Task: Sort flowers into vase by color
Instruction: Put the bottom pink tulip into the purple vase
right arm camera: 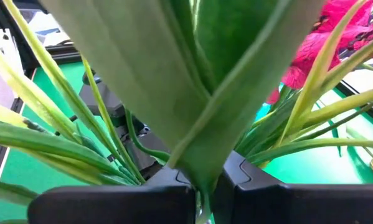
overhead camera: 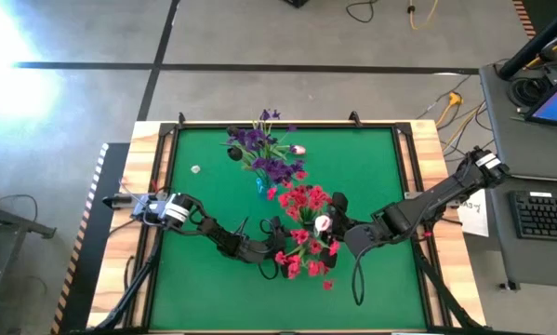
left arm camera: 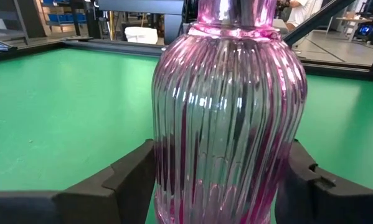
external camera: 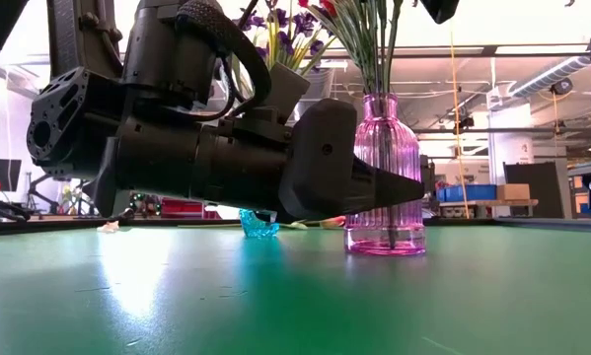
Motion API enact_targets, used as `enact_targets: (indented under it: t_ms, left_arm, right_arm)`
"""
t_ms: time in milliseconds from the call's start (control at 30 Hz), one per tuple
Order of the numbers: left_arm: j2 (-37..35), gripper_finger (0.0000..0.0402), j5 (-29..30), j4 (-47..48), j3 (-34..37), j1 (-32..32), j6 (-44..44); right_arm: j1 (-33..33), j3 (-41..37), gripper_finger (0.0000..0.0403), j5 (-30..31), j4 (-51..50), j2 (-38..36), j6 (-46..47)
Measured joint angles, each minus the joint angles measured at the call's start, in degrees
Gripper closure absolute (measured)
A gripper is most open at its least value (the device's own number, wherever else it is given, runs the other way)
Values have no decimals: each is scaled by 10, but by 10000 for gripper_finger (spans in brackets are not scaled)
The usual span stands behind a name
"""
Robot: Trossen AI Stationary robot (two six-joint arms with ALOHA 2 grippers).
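Nearby, the left gripper (left arm camera: 220, 186) brackets the ribbed pink glass vase (left arm camera: 226, 112), fingers wide and just beside its sides. Over it, the right gripper (right arm camera: 202, 186) is clamped on a broad-leaved green flower stem (right arm camera: 198, 81). Red blossoms (overhead camera: 306, 209) already fill that vase; purple blossoms (overhead camera: 259, 149) stand farther back. One white-pink tulip bud (overhead camera: 298, 149) lies among the purple ones.

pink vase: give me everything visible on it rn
The pink vase is clear pink-tinted ribbed glass, with a bulbous body and narrow neck. It stands upright on the green table and holds green stems of red flowers. The left gripper has a dark finger on either side of its body.
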State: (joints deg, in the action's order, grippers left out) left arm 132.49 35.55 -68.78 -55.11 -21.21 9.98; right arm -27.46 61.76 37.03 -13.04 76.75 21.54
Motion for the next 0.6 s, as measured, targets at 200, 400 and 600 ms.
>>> enact_targets:
  t_ms: [200,400,600]
  left_arm:
    - [0,164,0,2,0,0,0]
    - [0,164,0,3,0,0,0]
    - [0,164,0,4,0,0,0]
  right_arm:
    - [1,0,390,0,0,0,0]
    - [6,-1,390,0,0,0,-1]
    - [9,-1,390,0,0,1,-6]
